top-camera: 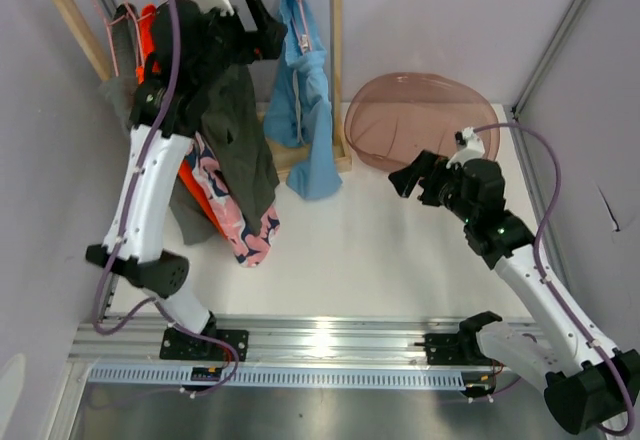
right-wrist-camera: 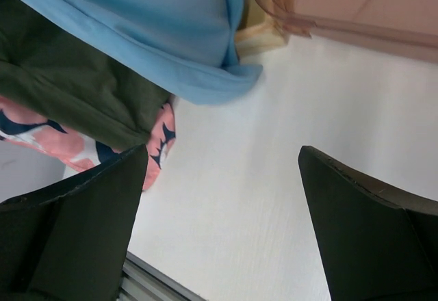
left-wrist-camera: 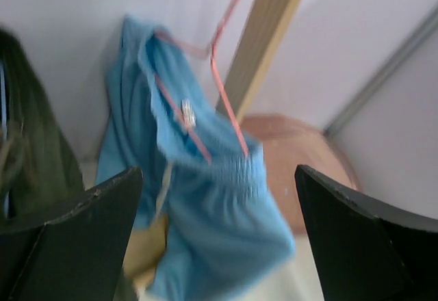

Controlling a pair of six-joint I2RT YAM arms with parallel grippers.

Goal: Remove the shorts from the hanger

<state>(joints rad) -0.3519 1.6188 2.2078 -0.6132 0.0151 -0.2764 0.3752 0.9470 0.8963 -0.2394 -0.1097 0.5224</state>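
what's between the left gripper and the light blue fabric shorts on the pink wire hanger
Nothing visible. The left gripper is open, and the light blue fabric shorts on the pink wire hanger hang directly ahead. The dark olive green shorts hang off to one side.

The white table [top-camera: 400,250] carries a translucent pink bowl [top-camera: 420,120] at its far right (shallow and round), with the foot of a wooden rack [top-camera: 337,60] just left of it. The hems of the light blue shorts [top-camera: 312,110] and the pink floral shorts [top-camera: 245,225] hang down to the surface and seem to rest on it, the floral pair nearer the front. An aluminium rail [top-camera: 330,340] runs along the near edge.
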